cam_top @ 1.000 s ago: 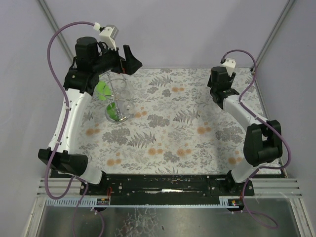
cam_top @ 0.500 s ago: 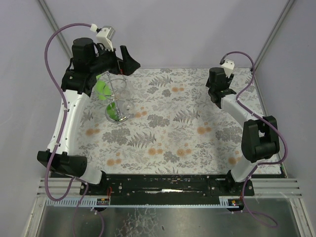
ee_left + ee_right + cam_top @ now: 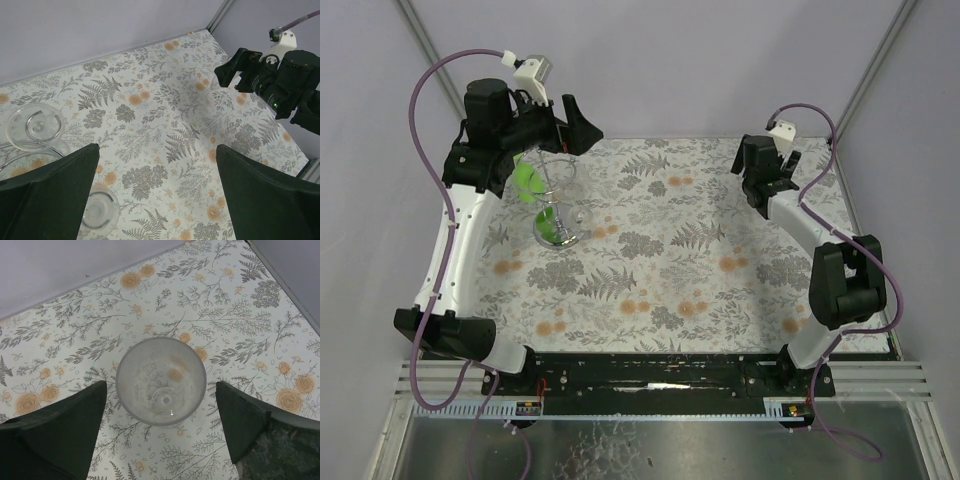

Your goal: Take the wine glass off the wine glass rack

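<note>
The wine glass rack point(image 3: 557, 192) is a silver wire stand at the back left, with green glasses point(image 3: 530, 184) and clear ones hanging on it. My left gripper point(image 3: 582, 122) is open and empty, high above and just behind the rack. In the left wrist view point(image 3: 156, 148) two clear upturned glass feet point(image 3: 36, 125) and a wire loop point(image 3: 20, 159) show at the left. My right gripper point(image 3: 760, 180) is open at the back right, above a clear wine glass point(image 3: 161, 381) that stands upright on the cloth, lower than the fingers point(image 3: 65, 425). The arm hides that glass from above.
A fern-and-flower patterned cloth point(image 3: 660, 250) covers the table. Grey walls close the back and sides, with metal corner posts point(image 3: 430, 50). The right arm point(image 3: 280, 85) shows in the left wrist view at the far right.
My left gripper has hardly moved over the rack. My right gripper has sunk a little. The left stays open; the right has opened wider.
</note>
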Available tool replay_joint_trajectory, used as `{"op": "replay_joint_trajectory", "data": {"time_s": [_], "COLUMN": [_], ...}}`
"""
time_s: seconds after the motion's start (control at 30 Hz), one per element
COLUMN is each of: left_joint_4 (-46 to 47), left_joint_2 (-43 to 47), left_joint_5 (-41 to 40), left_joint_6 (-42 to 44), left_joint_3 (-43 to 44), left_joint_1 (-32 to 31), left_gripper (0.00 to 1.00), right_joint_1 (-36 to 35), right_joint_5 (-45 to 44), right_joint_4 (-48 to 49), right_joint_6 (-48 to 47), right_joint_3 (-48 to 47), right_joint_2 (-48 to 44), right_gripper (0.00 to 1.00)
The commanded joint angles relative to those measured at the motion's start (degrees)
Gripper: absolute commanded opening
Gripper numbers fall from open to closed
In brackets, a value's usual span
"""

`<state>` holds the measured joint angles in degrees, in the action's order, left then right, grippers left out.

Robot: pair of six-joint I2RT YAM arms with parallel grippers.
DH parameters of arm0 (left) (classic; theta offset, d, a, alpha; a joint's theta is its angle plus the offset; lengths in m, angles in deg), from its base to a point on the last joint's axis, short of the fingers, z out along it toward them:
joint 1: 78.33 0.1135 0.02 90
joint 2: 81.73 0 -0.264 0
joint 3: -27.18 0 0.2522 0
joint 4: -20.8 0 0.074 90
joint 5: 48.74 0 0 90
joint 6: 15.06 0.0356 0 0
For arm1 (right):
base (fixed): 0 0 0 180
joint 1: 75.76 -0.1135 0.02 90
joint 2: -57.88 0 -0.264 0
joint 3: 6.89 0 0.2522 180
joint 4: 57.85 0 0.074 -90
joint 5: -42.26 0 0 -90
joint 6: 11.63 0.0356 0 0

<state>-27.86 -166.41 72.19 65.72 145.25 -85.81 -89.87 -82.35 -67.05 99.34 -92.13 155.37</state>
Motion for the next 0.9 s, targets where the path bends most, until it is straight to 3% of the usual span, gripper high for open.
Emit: {"op": "replay_joint_trajectory", "data": {"time_s": [0.0, 0.23, 0.4, 0.6, 0.87], "left_joint_4": [0.16, 0.77, 0.79, 2.27, 9.77], "left_joint_2": [1.42, 1.5, 0.19, -1.99, 1.53], "left_joint_5": [1.14, -0.06, 1.9, 5.53, 5.01], "left_joint_6": [-0.67, -1.14, -3.01, -9.0, -18.15], "left_joint_3": [-0.51, 0.83, 2.46, 0.78, -7.95], "left_joint_1": [0.41, 2.95, 10.11, 21.53, 29.54], "left_gripper": [0.99, 1.0, 1.0, 1.0, 1.0], "right_joint_1": [-0.48, -0.5, -0.53, -0.48, -0.43], "right_joint_5": [-2.19, -4.0, -3.44, 2.65, 11.6], "right_joint_4": [0.08, -0.7, -1.44, -7.85, -16.99], "right_joint_6": [-1.1, -3.36, -5.75, -7.18, -4.05], "right_joint_3": [-4.49, -6.39, -7.87, -12.56, -20.1], "right_joint_2": [-4.25, -10.31, -16.77, -19.09, -18.04], "right_gripper": [0.99, 0.99, 0.99, 0.99, 0.99]}}
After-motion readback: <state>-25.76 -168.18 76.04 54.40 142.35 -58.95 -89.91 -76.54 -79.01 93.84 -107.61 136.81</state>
